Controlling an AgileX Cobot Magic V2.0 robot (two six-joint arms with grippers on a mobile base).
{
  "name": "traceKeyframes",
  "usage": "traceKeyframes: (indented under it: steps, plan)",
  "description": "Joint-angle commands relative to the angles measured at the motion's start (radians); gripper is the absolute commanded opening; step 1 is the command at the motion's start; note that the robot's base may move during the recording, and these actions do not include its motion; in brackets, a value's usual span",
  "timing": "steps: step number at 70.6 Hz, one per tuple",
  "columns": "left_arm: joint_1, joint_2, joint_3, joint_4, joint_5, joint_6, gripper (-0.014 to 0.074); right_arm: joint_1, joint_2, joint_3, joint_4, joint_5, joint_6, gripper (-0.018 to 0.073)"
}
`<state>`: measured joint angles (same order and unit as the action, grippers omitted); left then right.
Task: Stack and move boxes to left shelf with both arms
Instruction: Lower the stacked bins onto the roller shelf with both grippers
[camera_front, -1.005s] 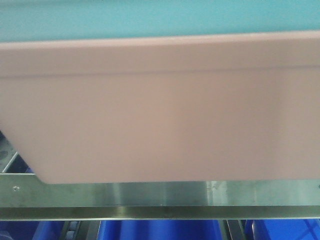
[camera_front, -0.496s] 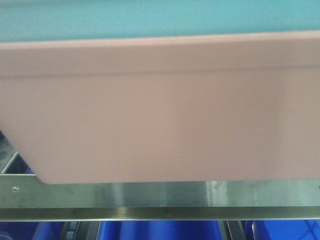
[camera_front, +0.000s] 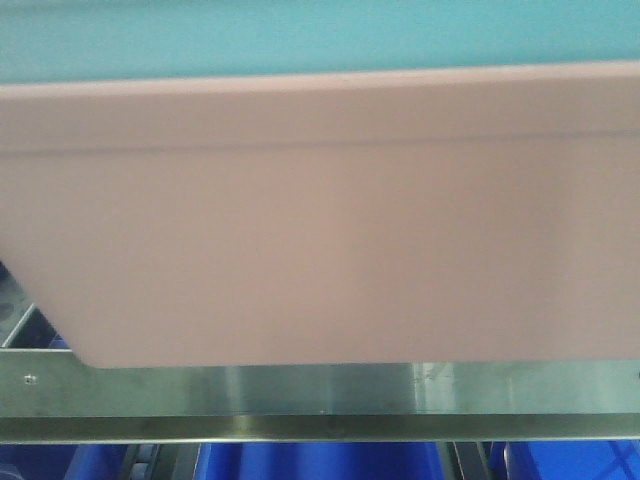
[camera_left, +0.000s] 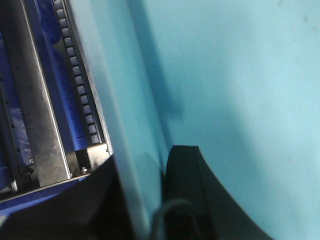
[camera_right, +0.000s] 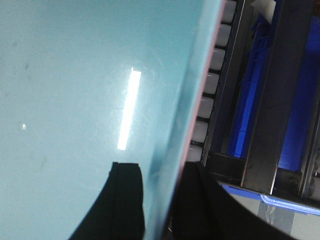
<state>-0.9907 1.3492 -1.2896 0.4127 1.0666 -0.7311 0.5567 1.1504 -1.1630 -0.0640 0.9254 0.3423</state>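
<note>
The salmon-pink box (camera_front: 320, 220) fills the front view, with the light sky-blue box (camera_front: 320, 35) nested in it as a band along the top. The pink box's bottom edge is level with the top of the shelf's flat steel front rail (camera_front: 320, 390). My left gripper (camera_left: 145, 162) is shut across the blue box's left wall (camera_left: 125, 100), one black finger inside and one outside. My right gripper (camera_right: 160, 170) is shut across the right wall (camera_right: 192, 100), where a pink edge (camera_right: 200, 97) shows outside the blue. The shelf's rollers show beside both walls, in the left wrist view (camera_left: 75, 75) and the right wrist view (camera_right: 215, 65).
Dark blue bins sit on the level below the rail (camera_front: 320, 462) and show through the rack in the left wrist view (camera_left: 55, 100) and the right wrist view (camera_right: 250, 100). Steel rack tracks run alongside the boxes on the left (camera_left: 37, 100) and on the right (camera_right: 272, 100).
</note>
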Motion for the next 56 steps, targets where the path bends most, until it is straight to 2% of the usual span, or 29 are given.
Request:
traceKeyframes:
  steps: [1, 14, 23, 40, 56]
  plan:
    - [-0.015, -0.033, -0.037, 0.036, -0.082, 0.038, -0.0003, -0.004, -0.033, -0.041, 0.009, -0.091, -0.005, 0.0032]
    - [-0.015, -0.033, -0.037, 0.099, -0.096, 0.044, -0.0003, -0.004, -0.033, -0.041, 0.009, -0.087, -0.006, 0.0032]
    - [0.001, -0.033, -0.037, 0.132, -0.152, 0.044, -0.0003, -0.004, -0.014, -0.043, 0.009, -0.1, -0.008, 0.0032]
    - [0.112, -0.001, -0.037, 0.113, -0.281, 0.044, -0.0003, -0.004, 0.089, -0.075, 0.002, -0.169, -0.066, 0.0032]
    - [0.197, 0.065, -0.037, 0.113, -0.393, 0.044, -0.0003, -0.006, 0.249, -0.225, 0.0, -0.143, -0.166, 0.0032]
